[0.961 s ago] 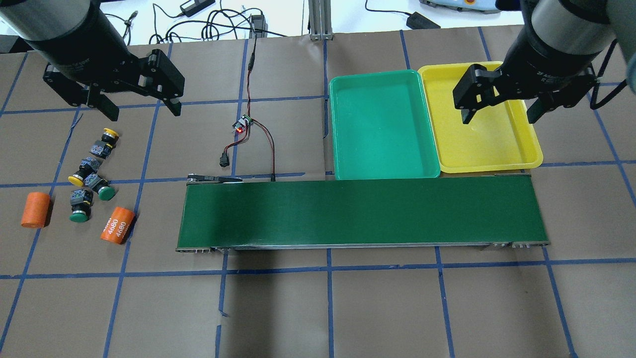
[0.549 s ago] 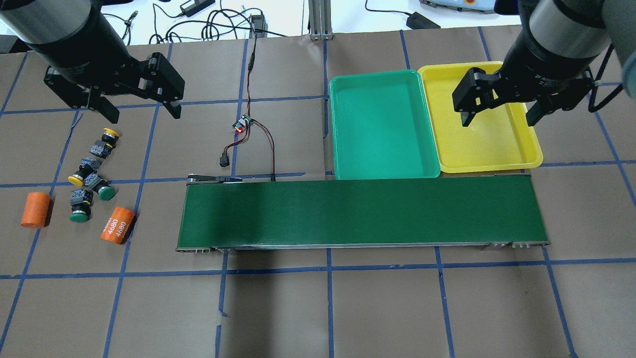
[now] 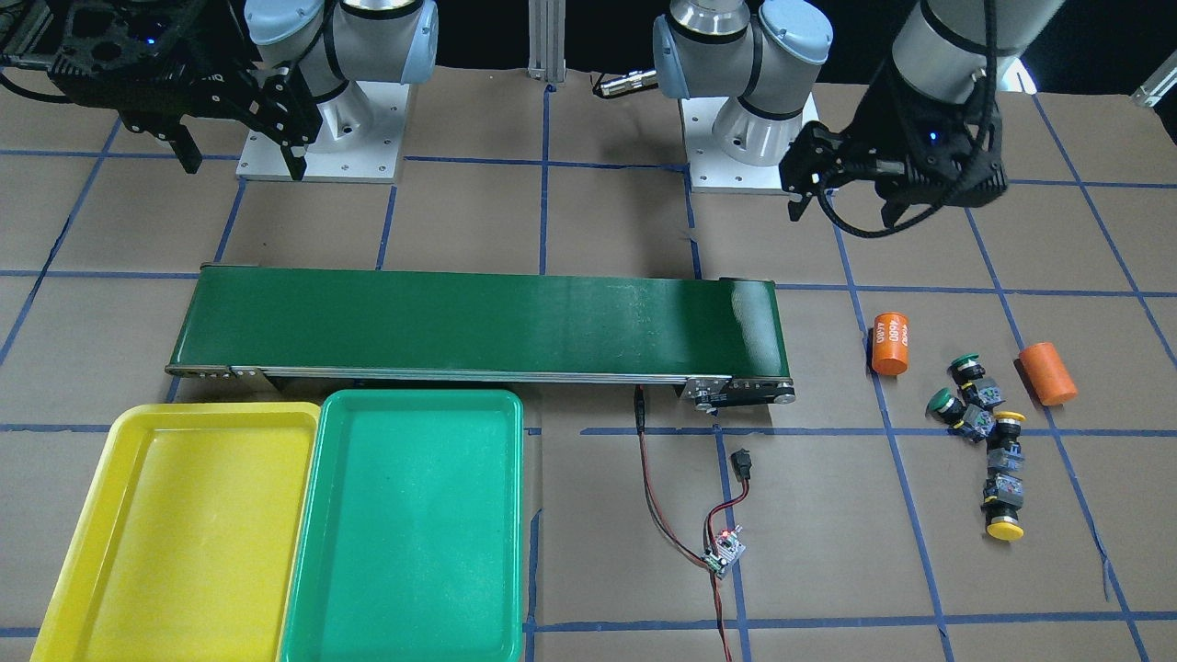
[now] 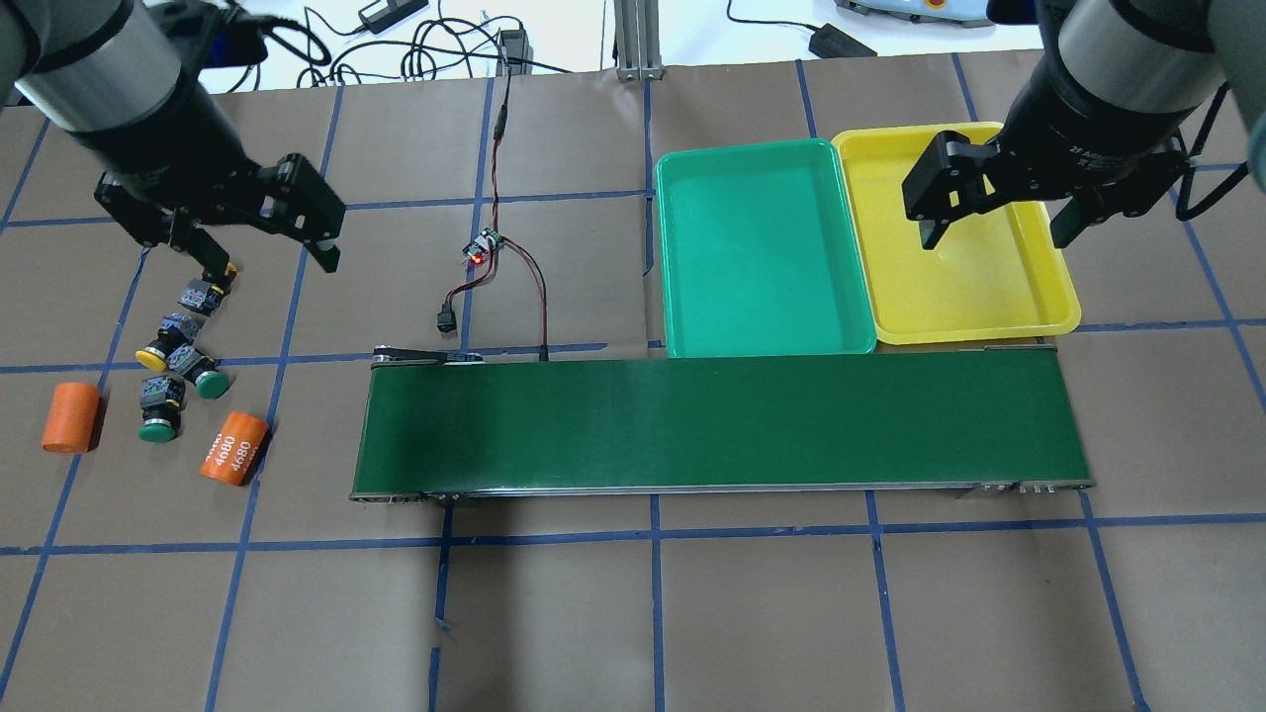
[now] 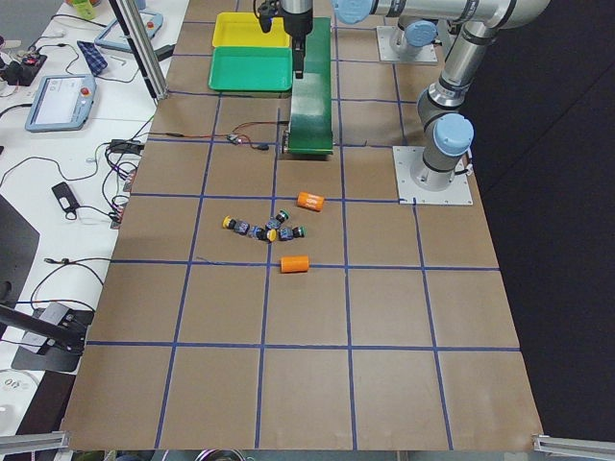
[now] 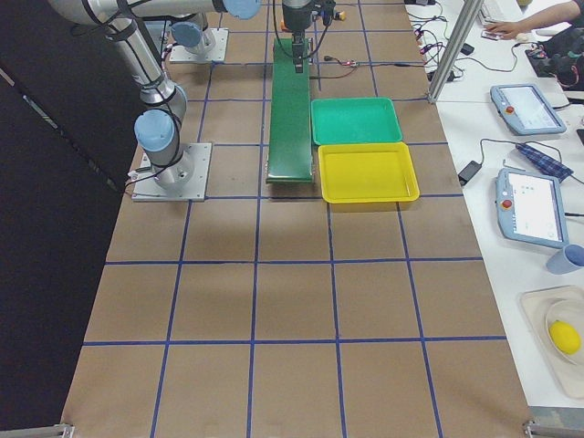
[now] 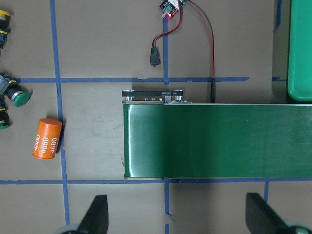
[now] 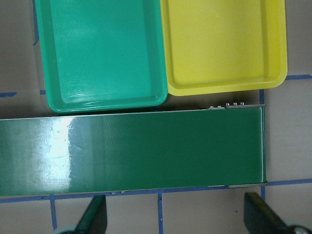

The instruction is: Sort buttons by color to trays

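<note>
green tray and yellow tray sit touching, the four buttons on the table close together. left gripper by the buttons, right gripper over the yellow tray, both wide open and empty.

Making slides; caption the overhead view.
Four unsorted buttons left; green tray, yellow tray beyond belt; left gripper, right gripper open.

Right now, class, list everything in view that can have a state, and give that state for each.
Left two-finger gripper: open, empty.
Right two-finger gripper: open, empty.
Shallow green plastic tray: empty.
Shallow yellow plastic tray: empty.
Four green- and yellow-capped push-button switches: lying on their sides, unsorted.
Long dark-green conveyor belt: nothing on it.
Small circuit board: red light on.
Two orange cylinders: lying on their sides.
</note>
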`<state>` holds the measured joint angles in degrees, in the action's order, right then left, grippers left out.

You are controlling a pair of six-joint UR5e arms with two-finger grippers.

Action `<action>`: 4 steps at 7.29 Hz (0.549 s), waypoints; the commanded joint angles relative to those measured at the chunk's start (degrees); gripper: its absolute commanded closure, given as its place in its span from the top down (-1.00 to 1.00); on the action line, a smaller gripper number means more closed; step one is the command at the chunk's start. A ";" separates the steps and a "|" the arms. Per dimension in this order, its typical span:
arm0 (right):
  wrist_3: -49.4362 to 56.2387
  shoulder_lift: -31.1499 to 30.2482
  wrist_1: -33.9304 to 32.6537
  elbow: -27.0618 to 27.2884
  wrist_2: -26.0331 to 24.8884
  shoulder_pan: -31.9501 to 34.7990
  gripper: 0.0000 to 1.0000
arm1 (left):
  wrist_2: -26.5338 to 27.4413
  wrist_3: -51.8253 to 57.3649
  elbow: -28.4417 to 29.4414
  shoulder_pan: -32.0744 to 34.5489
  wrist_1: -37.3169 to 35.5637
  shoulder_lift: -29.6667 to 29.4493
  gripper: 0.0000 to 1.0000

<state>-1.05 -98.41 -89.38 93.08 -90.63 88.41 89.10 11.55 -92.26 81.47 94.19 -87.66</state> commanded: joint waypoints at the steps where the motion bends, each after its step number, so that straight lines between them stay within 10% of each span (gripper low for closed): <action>1: 0.09 -0.11 0.08 0.25 0.28 0.01 1.00 | -0.07 19.21 -12.27 -11.98 -11.25 -0.41 1.00; 4: 0.09 -0.02 0.08 0.26 0.36 0.01 1.00 | 0.10 40.94 -27.76 -22.74 -31.73 -5.14 1.00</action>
<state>-0.96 -98.45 -89.30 93.34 -90.30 88.42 89.03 43.96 -113.95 62.61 70.46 -90.53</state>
